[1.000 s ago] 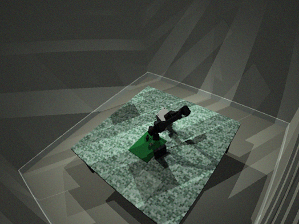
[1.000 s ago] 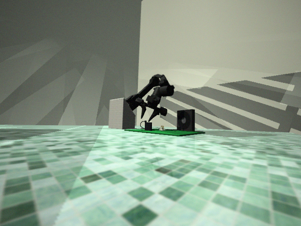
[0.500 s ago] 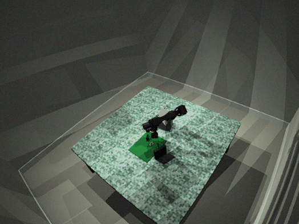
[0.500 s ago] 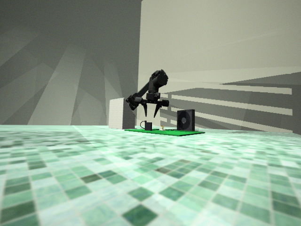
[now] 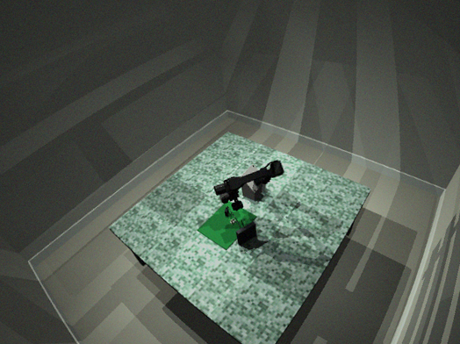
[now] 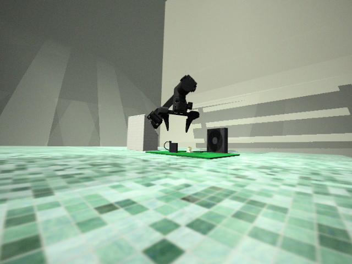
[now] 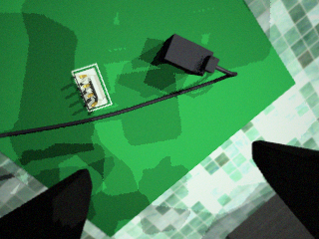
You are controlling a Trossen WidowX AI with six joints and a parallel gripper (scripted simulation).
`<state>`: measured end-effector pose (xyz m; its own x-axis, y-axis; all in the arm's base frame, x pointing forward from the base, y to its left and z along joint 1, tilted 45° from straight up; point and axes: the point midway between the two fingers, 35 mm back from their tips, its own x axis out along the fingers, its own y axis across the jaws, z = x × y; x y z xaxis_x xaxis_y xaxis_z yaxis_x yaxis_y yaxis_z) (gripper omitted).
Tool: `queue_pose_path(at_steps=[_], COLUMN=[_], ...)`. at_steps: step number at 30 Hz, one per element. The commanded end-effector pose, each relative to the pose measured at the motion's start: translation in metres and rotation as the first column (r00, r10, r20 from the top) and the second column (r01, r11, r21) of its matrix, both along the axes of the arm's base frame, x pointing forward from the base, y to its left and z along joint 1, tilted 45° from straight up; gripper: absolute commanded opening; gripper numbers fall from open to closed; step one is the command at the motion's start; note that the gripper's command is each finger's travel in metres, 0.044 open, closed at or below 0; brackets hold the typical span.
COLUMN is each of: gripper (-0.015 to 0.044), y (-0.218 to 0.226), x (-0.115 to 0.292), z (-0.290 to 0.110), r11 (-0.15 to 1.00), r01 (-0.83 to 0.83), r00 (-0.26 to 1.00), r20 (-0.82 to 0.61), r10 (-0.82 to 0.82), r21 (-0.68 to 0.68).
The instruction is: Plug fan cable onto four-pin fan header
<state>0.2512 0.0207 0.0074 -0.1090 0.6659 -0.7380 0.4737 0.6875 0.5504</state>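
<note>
The fan's plug [image 5: 227, 212] [image 6: 173, 147] [image 7: 186, 54], a dark block with a narrow neck, rests on the green board [image 5: 217, 231] [image 6: 210, 155] [image 7: 209, 119], apart from the header. Its thin black cable [image 7: 115, 115] bends back sharply near the neck and runs past the header. The pale four-pin header [image 5: 232, 221] [image 6: 188, 149] [image 7: 92, 88] has its pins bare inside a white outline. My gripper [image 6: 176, 131] [image 7: 171, 162] is wide open and empty, pointing down well above the board. It touches neither plug nor header. In the wrist view the plug lies beyond the fingertips.
The black square fan [image 5: 246, 233] [image 6: 217, 140] stands upright at the board's edge, on the header's side away from the plug. A pale grey box [image 6: 136, 132] stands on the mosaic table [image 5: 225, 299] [image 6: 85, 181] behind the plug's side, near the arm's lower links.
</note>
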Motion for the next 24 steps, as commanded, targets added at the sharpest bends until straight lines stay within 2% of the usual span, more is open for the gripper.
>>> queue_pose_path(at_steps=[1, 7, 11, 21, 24], gripper=[0.044, 0.044, 0.044, 0.044, 0.044], y=[-0.024, -0.06, -0.08, -0.081, -0.071], x=[0.016, 0.036, 0.044, 0.044, 0.045], z=[0.002, 0.009, 0.014, 0.014, 0.003], r11=[0.978, 0.853, 0.749, 0.743, 0.743], r01=[-0.207, -0.52, -0.653, -0.659, -0.658], r00=[0.96, 0.732, 0.535, 0.524, 0.525], r20=[0.192, 0.493, 0.63, 0.636, 0.635], r10=[0.202, 0.471, 0.563, 0.566, 0.567], r21=[0.009, -0.043, -0.114, -0.118, -0.12])
